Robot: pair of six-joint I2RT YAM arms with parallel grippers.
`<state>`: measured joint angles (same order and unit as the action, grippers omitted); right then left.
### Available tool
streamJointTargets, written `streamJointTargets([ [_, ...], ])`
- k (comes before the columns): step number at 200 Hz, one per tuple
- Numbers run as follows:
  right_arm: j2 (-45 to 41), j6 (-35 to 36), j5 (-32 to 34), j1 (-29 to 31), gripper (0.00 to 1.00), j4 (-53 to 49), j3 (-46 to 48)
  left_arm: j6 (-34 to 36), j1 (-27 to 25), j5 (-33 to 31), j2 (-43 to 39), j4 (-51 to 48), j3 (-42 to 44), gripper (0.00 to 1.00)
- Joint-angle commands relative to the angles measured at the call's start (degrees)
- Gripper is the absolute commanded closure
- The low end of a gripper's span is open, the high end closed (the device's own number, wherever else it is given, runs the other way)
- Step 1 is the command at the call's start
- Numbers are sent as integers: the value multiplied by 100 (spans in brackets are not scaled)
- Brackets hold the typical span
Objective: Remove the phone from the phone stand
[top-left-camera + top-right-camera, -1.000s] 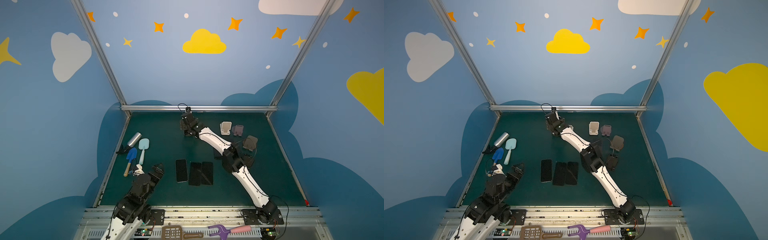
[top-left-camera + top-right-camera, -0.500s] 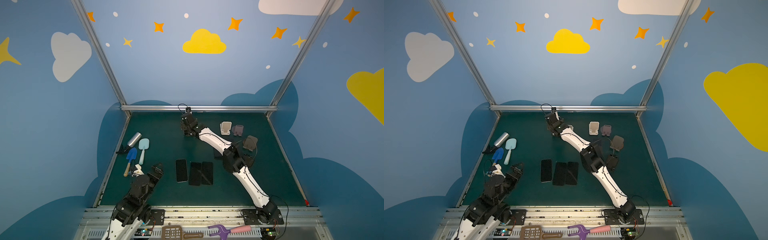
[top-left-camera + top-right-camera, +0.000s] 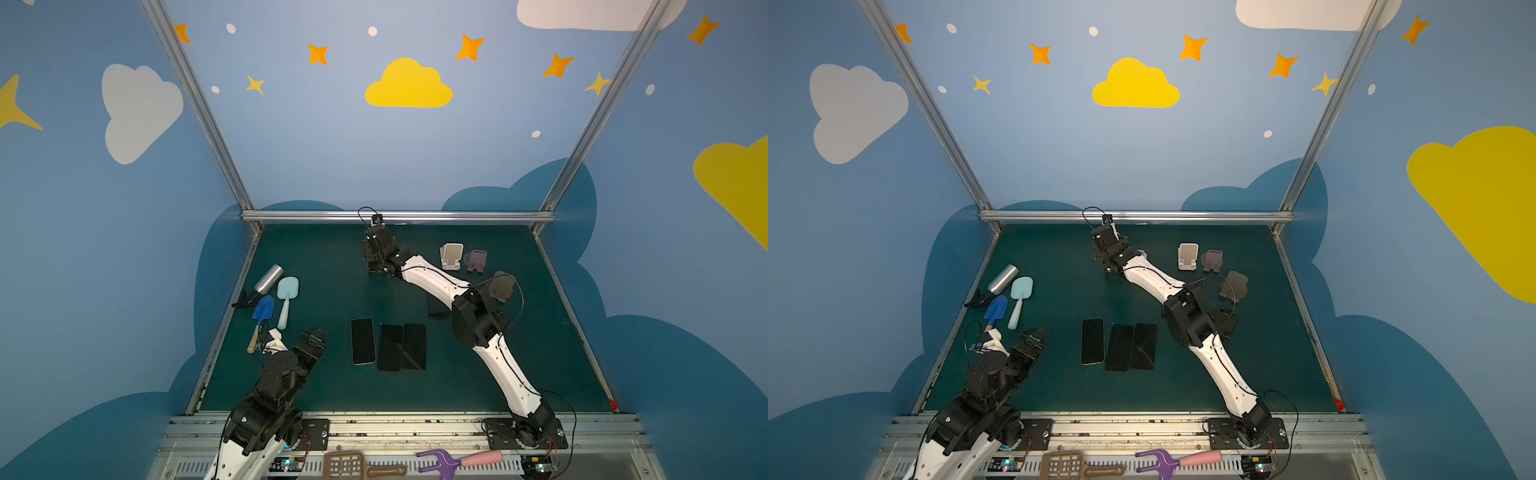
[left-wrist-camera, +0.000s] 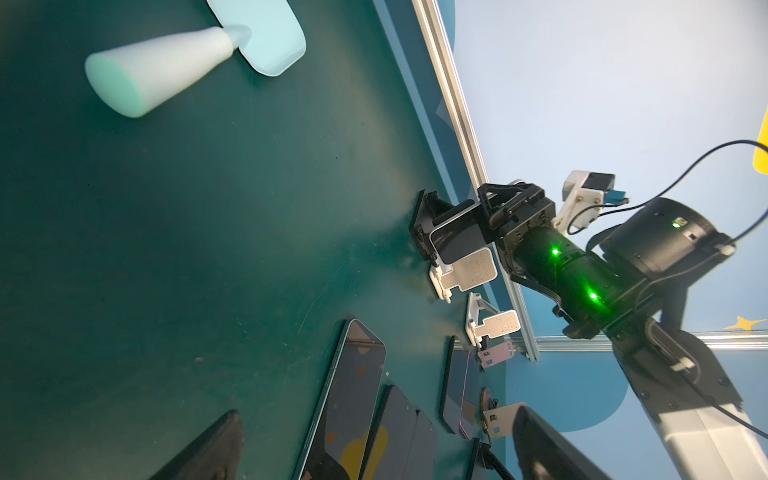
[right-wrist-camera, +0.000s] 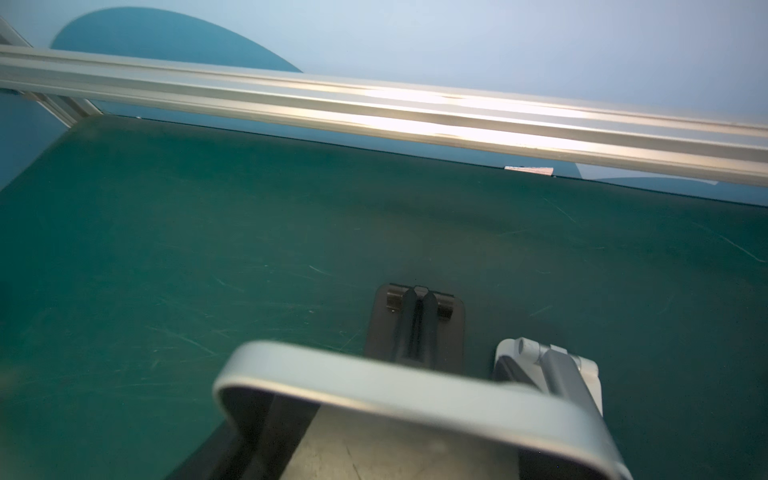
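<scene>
The phone (image 4: 455, 243), dark-screened with a silver edge, leans on a black phone stand (image 4: 422, 224) at the back of the green mat. My right gripper (image 4: 469, 224) reaches across to it and is shut on the phone's upper end. In both top views this gripper (image 3: 372, 259) (image 3: 1103, 254) covers phone and stand. The right wrist view shows the phone's silver rim (image 5: 415, 390) close up and the stand's black base (image 5: 415, 324) behind it. My left gripper (image 3: 313, 337) hovers open near the front left, its fingers (image 4: 208, 449) wide apart and empty.
A white stand (image 4: 469, 270) stands right beside the black one. Three phones (image 3: 388, 345) lie flat mid-mat, and a fourth (image 3: 436, 308) lies under the right arm. White (image 3: 451, 255), purple (image 3: 476, 261) and brown (image 3: 500, 286) stands are at the back right. Toy shovels (image 3: 286, 299) and a silver cylinder (image 3: 268, 278) lie at the left.
The right gripper's jaws have closed in onto the phone. The left gripper has shifted slightly.
</scene>
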<state>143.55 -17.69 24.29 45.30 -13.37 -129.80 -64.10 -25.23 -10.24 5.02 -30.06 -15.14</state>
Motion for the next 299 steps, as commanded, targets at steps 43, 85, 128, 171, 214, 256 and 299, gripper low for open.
streamJointTargets([
  [43,-892,75,-4,108,33,653,616,152,18,-48,208,168,-208,0],
  [85,-1340,192,-16,232,34,757,1080,73,27,-31,204,168,-175,0],
  [128,-2014,347,101,374,35,1000,1857,46,27,-4,197,318,-163,0],
  [171,-2698,435,275,532,35,1175,2728,81,25,107,663,765,-179,0],
  [214,-3440,367,450,557,36,1374,3796,84,23,296,1310,1202,-295,0],
  [256,-4144,305,619,560,37,1395,4705,73,17,460,1701,1533,-354,0],
  [299,-5009,202,846,559,37,1120,5711,-37,10,591,1901,1751,-296,0],
])
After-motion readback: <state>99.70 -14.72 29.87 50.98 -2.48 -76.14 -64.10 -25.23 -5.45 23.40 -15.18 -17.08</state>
